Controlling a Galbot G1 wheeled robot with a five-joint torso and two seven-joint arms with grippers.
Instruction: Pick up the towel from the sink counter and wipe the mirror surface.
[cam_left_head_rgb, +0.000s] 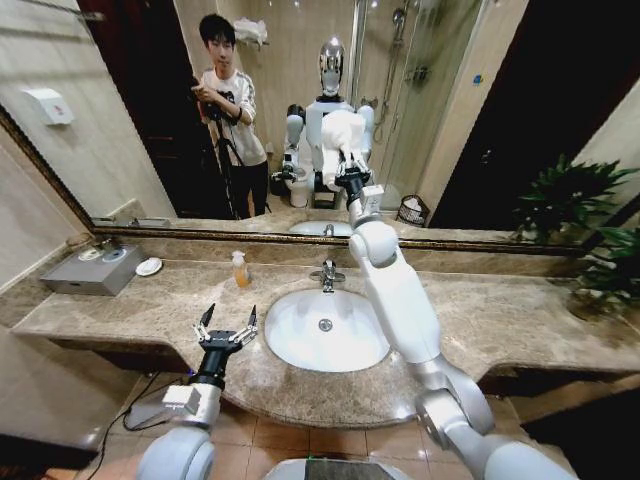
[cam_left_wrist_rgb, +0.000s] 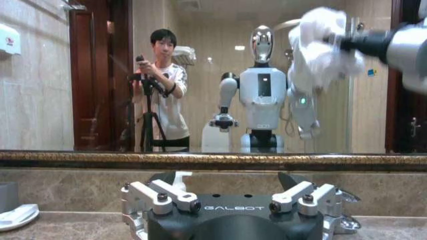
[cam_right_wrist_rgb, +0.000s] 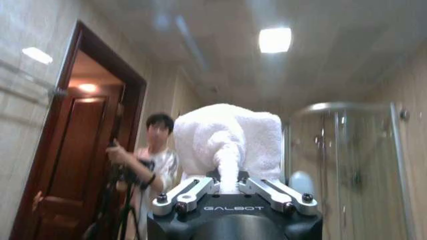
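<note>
The only word that can be read is "GALBOT", in pale capital letters. In the left wrist view it stands on the black housing of the left gripper (cam_left_wrist_rgb: 233, 197), between the two silver jaw linkages. In the right wrist view the same word stands on the black housing of the right gripper (cam_right_wrist_rgb: 230, 187), just below its silver linkages. The white wall-mounted dispenser box (cam_left_wrist_rgb: 9, 39) bears a small red mark, too small to read.

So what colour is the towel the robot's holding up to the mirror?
White; the towel shows best in the right wrist view.
</note>
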